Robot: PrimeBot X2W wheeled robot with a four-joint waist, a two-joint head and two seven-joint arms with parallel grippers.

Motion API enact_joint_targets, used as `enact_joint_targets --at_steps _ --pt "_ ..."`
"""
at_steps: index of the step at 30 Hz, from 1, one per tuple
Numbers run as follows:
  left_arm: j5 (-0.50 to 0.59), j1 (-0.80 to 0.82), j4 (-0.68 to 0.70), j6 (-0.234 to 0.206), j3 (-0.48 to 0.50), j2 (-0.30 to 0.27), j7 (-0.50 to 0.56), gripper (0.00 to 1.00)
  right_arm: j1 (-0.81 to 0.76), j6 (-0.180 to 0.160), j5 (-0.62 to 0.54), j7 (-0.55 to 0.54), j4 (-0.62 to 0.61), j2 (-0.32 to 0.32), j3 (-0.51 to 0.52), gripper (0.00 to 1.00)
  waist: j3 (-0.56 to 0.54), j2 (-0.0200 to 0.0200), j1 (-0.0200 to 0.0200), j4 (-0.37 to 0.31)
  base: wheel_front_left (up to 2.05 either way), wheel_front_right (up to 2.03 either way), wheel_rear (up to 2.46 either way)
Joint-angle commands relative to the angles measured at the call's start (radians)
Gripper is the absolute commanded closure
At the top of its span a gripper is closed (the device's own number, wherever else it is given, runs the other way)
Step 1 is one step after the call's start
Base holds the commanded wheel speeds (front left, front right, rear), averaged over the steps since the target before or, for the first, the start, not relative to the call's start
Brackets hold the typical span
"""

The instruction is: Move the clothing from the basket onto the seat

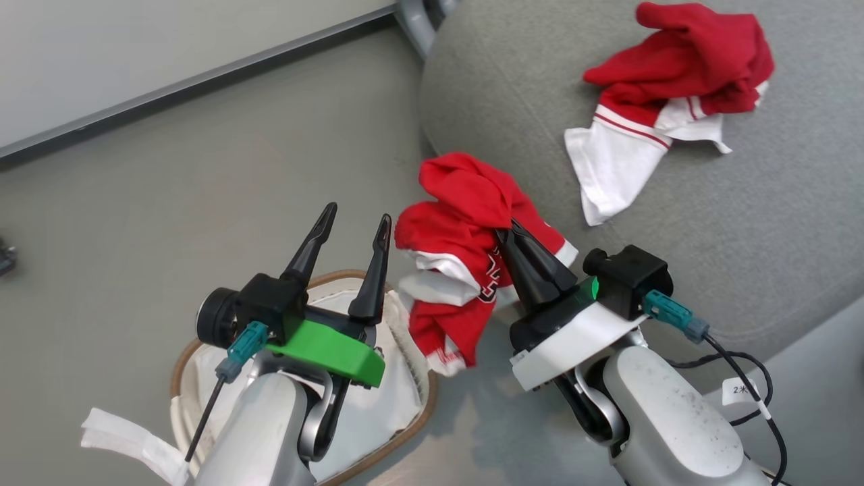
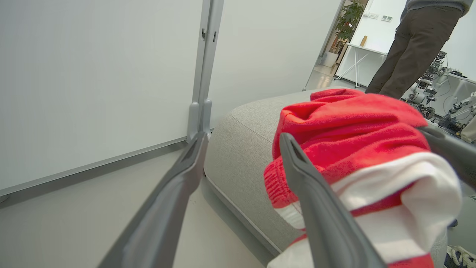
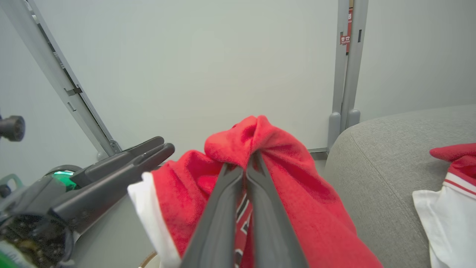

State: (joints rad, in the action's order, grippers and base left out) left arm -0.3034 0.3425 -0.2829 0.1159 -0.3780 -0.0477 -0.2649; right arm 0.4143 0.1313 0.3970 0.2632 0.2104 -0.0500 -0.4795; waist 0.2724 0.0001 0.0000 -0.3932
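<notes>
My right gripper (image 1: pixel 507 228) is shut on a red garment with white panels and a dark number (image 1: pixel 466 263), which hangs in the air between the basket (image 1: pixel 412 418) and the grey seat (image 1: pixel 742 223). In the right wrist view its fingers (image 3: pixel 245 169) pinch the red cloth (image 3: pixel 286 186). My left gripper (image 1: pixel 358 219) stands open above the basket, just left of the hanging garment, with nothing between its fingers. From the left wrist the same garment (image 2: pixel 357 149) sits right of that gripper (image 2: pixel 241 141). A second red and white garment (image 1: pixel 668 94) lies on the seat.
The basket shows a brown rim and a white liner cloth (image 1: pixel 378 405). A white wall panel with a grey post (image 2: pixel 202 74) stands behind the seat. A person's legs (image 2: pixel 409 48) stand beyond it. A black cable (image 1: pixel 749 378) trails from my right wrist.
</notes>
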Motion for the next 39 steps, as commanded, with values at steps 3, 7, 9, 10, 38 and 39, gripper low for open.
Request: enact_joint_targets --at_steps 3,7,9,10,38,39 --pt "0.015 -0.017 -0.006 0.008 0.010 -0.006 0.001 0.00 -0.018 -0.001 0.011 0.002 -0.010 -0.002 0.004 1.00 0.020 -0.0001 0.0000 -0.091 0.00 0.00 0.00" --pt "0.024 -0.018 -0.015 0.011 0.013 -0.006 0.001 0.00 -0.021 -0.001 0.018 0.002 -0.021 -0.002 0.012 1.00 0.027 -0.0001 0.0000 -0.126 0.00 0.00 0.00" --pt "0.031 -0.017 -0.018 0.013 0.017 -0.006 0.001 0.00 -0.026 -0.001 0.019 0.002 -0.027 -0.002 0.023 1.00 0.033 -0.0001 0.0000 -0.139 0.00 0.00 0.00" --pt "0.034 -0.017 -0.019 0.013 0.020 -0.006 0.001 0.00 -0.029 -0.001 0.022 0.002 -0.030 -0.002 0.032 1.00 0.037 -0.0001 0.0000 -0.145 0.00 0.00 0.00" --pt "0.079 0.087 -0.082 0.016 -0.017 -0.062 0.001 0.00 0.432 -0.001 -0.239 0.002 0.108 -0.163 0.452 1.00 0.263 -0.0001 0.0000 -0.083 0.00 0.00 0.00" --pt "0.081 0.094 -0.082 0.016 -0.024 -0.065 0.001 0.00 0.452 -0.001 -0.243 0.002 0.126 -0.180 0.468 1.00 0.276 -0.0001 0.0000 -0.074 0.00 0.00 0.00"
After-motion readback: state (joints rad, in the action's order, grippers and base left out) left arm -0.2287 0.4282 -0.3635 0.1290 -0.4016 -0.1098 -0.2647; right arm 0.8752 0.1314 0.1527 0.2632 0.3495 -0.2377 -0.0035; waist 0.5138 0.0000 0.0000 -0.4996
